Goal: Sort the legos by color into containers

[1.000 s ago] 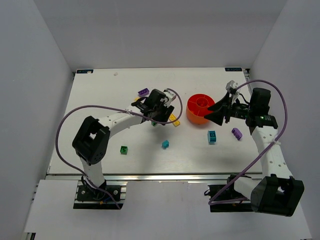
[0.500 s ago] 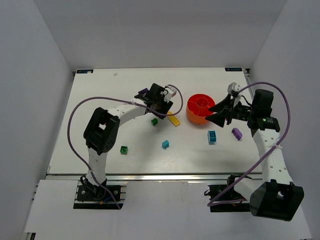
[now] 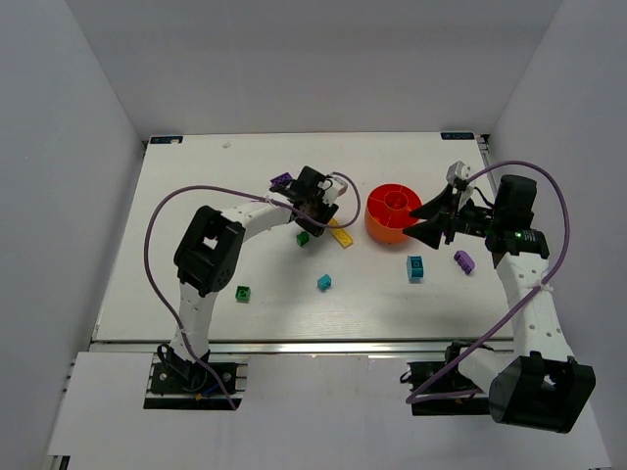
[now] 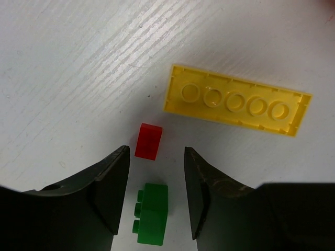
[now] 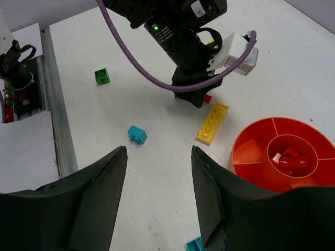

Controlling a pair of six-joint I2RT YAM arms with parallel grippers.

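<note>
My left gripper (image 3: 315, 210) hangs low over the table, open, just left of the orange-red bowl (image 3: 394, 212). A green brick (image 4: 152, 212) lies on its side between the jaws, with a gap on each side. Just past the fingertips sit a small red brick (image 4: 148, 140) and a flat yellow plate (image 4: 236, 99). My right gripper (image 3: 428, 220) hovers open and empty by the bowl's (image 5: 251, 151) right side. Red bricks (image 5: 287, 159) lie in the bowl's middle compartment.
A purple brick (image 3: 281, 180) lies beyond the left gripper. Loose on the table are a green brick (image 3: 242, 293), two teal bricks (image 3: 323, 282) (image 3: 415, 267) and a purple brick (image 3: 463, 260). The left arm's cable (image 3: 162, 211) loops over the table's left side.
My left gripper has shifted slightly toward the far side, over the red and green bricks, and its jaws have narrowed. The right gripper has barely moved.
</note>
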